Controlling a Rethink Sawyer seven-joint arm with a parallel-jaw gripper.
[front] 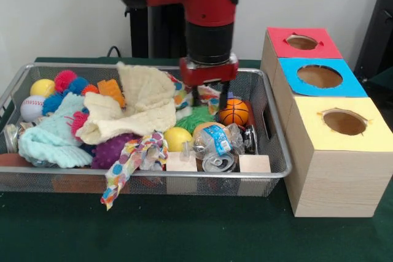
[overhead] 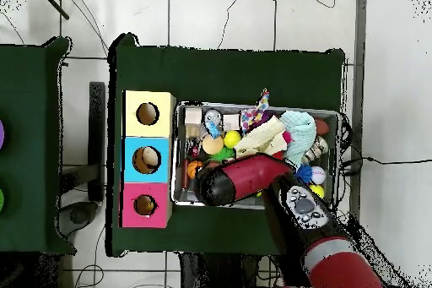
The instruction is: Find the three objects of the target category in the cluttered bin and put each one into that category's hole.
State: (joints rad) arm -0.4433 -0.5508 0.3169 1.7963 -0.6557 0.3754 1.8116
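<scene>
One pincer (front: 222, 104), open and empty, low over cloth beside mini basketball (front: 234, 113) in bin (front: 275, 151); search step; next: grasp, lift.

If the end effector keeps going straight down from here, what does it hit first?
Most likely the patterned cloth beside the small orange basketball: the end effector hangs just above it in the wire-mesh bin. Depth is unclear, so it might land on the ball.

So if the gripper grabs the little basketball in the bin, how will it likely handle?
The basketball is round, so it will probably roll if nudged rather than gripped squarely. It looks small and toy-like, likely light. Resting against the crushed bottle and green fuzzy thing, it may not roll far.
</scene>
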